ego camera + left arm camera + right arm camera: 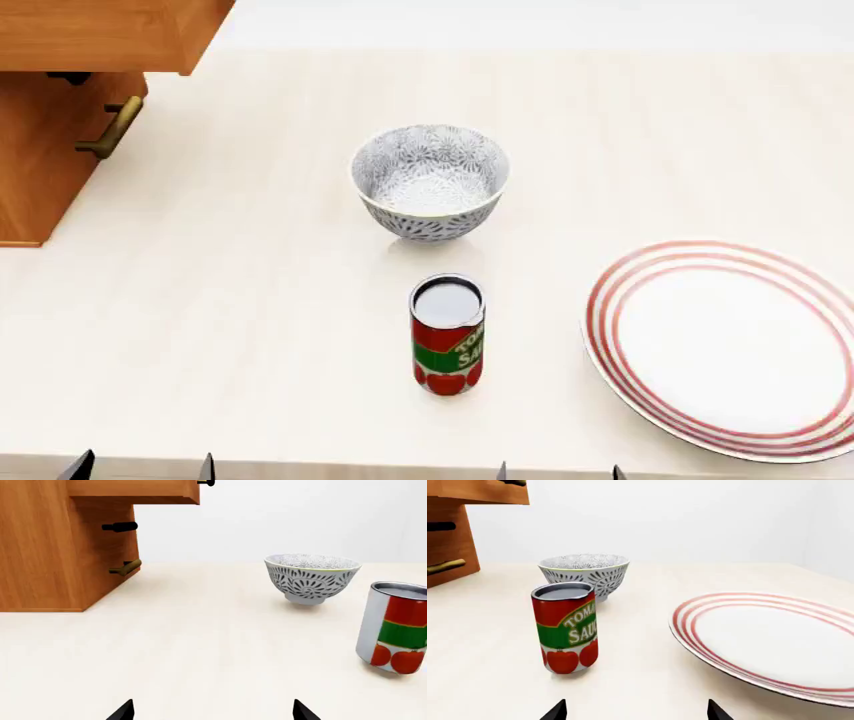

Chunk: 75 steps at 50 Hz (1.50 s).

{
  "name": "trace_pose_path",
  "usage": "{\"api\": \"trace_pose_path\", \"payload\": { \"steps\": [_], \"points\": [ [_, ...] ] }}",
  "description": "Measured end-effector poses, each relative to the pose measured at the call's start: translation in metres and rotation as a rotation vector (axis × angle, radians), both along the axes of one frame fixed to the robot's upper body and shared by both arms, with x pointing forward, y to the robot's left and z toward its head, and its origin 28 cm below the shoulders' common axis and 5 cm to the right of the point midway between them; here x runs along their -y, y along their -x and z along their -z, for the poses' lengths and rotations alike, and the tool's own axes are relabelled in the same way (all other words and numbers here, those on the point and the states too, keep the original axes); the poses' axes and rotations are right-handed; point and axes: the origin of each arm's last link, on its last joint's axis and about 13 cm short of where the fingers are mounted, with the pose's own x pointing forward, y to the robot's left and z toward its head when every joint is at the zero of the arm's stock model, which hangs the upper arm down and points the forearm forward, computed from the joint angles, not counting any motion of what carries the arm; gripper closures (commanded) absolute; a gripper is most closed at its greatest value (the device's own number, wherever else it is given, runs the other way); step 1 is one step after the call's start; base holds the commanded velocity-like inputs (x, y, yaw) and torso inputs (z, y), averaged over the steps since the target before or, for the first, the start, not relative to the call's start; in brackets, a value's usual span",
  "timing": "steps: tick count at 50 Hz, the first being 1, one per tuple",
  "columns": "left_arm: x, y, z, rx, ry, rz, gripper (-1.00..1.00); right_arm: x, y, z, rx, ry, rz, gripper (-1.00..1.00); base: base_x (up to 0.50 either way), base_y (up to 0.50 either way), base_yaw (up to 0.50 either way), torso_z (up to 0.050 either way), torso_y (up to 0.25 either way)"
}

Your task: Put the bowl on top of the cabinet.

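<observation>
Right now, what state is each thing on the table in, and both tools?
bowl: upright, empty, on the table, untouched.
can: upright, nearer than the bowl.
plate: flat, empty.
cabinet: standing at the left, nothing seen on top.
left tool: open, empty.
right tool: open, empty.

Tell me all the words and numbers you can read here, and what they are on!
"TOM" over "SAU": on the can, white letters on its green band; the rest of both words curves out of sight.
"TO" over "SA": the same label in the head view, small and partly hidden.
Bowl, plate, cabinet: no writing, no numbers.
</observation>
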Motion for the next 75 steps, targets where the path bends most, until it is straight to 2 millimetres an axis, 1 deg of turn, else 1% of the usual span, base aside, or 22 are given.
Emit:
{"api": "trace_pose_path", "payload": {
  "steps": [15,18,21,28,32,37,43,55,75],
  "points": [
    [0.0,0.0,0.0,0.0,0.0,0.0,-1.0,0.0,0.001,0.0,-0.007,0.004,0.002,-1.0,0.0,0.0,0.0,0.0,0.0],
    [0.0,0.0,-0.001,0.018,0.001,-0.004,-1.0,0.0,0.001,-0.002,0.018,0.004,0.002,-1.0,0.0,0.0,0.0,0.0,0.0],
    [0.0,0.001,-0.009,0.093,-0.007,-0.013,-1.0,0.0,0.0,-0.007,0.095,0.002,0.004,-1.0,0.0,0.0,0.0,0.0,0.0],
    [-0.002,0.005,-0.034,0.33,-0.053,-0.042,-1.0,0.0,0.001,-0.03,0.371,0.016,0.024,-1.0,0.0,0.0,0.0,0.0,0.0],
    [-0.002,0.008,-0.046,0.429,-0.07,-0.053,-1.0,0.0,0.003,-0.039,0.497,0.026,0.034,-1.0,0.0,0.24,0.0,0.0,0.0],
    [-0.002,0.011,-0.055,0.512,-0.083,-0.066,-1.0,-0.001,0.007,-0.047,0.606,0.036,0.035,-1.0,0.0,0.5,0.0,0.0,0.0],
    [-0.002,0.014,-0.062,0.575,-0.095,-0.075,-1.0,-0.002,0.01,-0.052,0.686,0.049,0.033,-1.0,0.0,0.5,0.0,0.0,0.0],
    [-0.002,0.017,-0.068,0.628,-0.109,-0.079,-1.0,-0.004,0.013,-0.056,0.752,0.065,0.031,-1.0,0.0,0.5,0.0,0.0,0.0],
    [-0.001,0.018,-0.068,0.639,-0.114,-0.082,-1.0,-0.004,0.015,-0.057,0.772,0.072,0.029,-1.0,0.0,0.5,0.0,0.0,0.0]
  ]
}}
